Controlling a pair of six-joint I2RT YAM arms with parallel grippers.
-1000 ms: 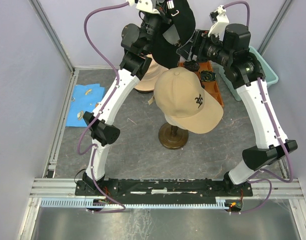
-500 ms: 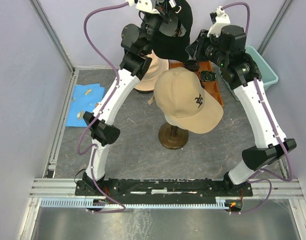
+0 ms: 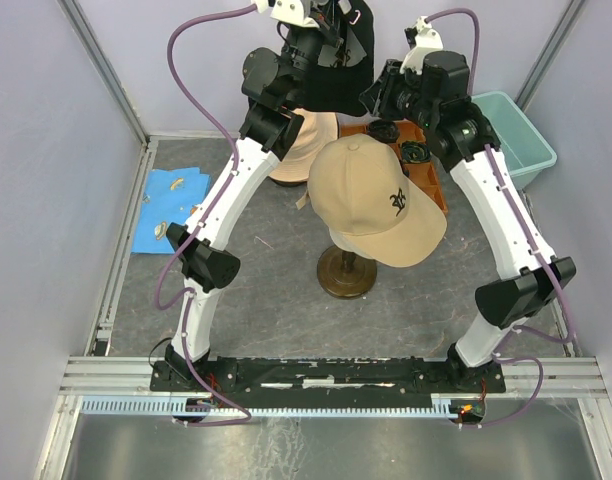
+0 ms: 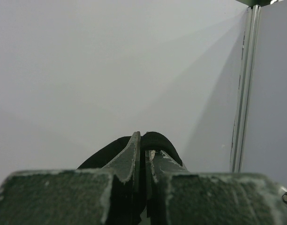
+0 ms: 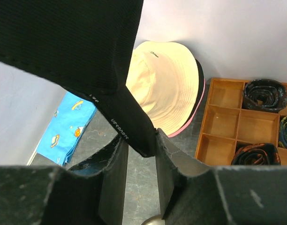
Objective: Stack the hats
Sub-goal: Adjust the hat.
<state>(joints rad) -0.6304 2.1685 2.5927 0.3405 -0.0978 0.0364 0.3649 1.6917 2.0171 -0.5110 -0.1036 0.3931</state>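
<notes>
Black cap (image 3: 336, 85) aloft, long axis sideways; left tool (image 4: 143, 140) pinching one edge, right tool (image 5: 141, 138) pinching other.

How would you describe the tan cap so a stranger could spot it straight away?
In the middle of the grey table rises a round brown stand; the tan fabric baseball cap sits on top. It bears a black emblem and is not to be confused with the pale beige fabric bucket hat lying behind it and the black fabric cap held aloft.

Overhead, wrist close-ups sharing black cap (image 5: 64, 37)
</notes>
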